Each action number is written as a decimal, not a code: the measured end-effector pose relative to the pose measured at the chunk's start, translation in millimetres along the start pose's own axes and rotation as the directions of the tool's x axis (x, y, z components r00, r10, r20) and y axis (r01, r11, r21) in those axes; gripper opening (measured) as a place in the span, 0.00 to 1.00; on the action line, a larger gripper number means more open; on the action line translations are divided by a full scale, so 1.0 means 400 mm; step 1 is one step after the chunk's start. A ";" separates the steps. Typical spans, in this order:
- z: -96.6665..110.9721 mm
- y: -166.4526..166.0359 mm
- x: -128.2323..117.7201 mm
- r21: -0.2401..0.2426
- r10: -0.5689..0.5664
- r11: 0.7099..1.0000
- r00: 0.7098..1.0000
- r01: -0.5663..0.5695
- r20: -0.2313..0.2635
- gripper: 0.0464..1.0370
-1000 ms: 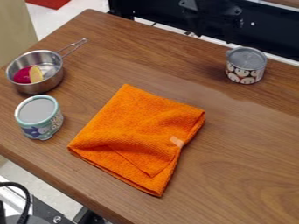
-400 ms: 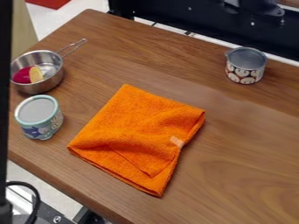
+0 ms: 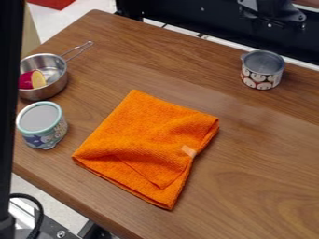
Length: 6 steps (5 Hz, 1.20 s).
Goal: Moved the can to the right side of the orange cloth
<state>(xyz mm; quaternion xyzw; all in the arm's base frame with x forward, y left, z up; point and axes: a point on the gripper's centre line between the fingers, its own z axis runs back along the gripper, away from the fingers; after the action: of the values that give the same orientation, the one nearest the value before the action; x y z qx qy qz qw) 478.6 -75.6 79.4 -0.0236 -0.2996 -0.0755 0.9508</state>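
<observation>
An orange cloth (image 3: 146,140) lies folded near the middle of the wooden table, a pale tag at its right edge. To its left stands an upright can (image 3: 41,123) with a teal rim and a grey top, apart from the cloth. Another upright can (image 3: 261,70), silver-topped with a patterned band and a small tab at its rim, stands beyond the cloth to the back right. A black part of the arm (image 3: 273,13) shows at the top edge, behind this second can and apart from it.
A metal pan (image 3: 53,77) holding a magenta and yellow piece stands at the left behind the teal-rimmed can, its handle pointing back right. A black vertical bar (image 3: 9,107) covers the view's left edge. The table's front edge (image 3: 74,200) slants down to the right.
The arm part at the top edge has moved right. The black bar has come in at the left edge and shifted slightly right. Cloth, pan and both cans have kept their places.
</observation>
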 end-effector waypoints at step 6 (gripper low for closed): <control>-0.084 -0.010 -0.027 0.193 0.074 0.979 0.995 -0.061 -0.060 0.96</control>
<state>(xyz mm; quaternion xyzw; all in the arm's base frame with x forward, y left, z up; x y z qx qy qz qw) 488.1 -81.1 45.5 0.0601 -0.2727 -0.0148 0.9601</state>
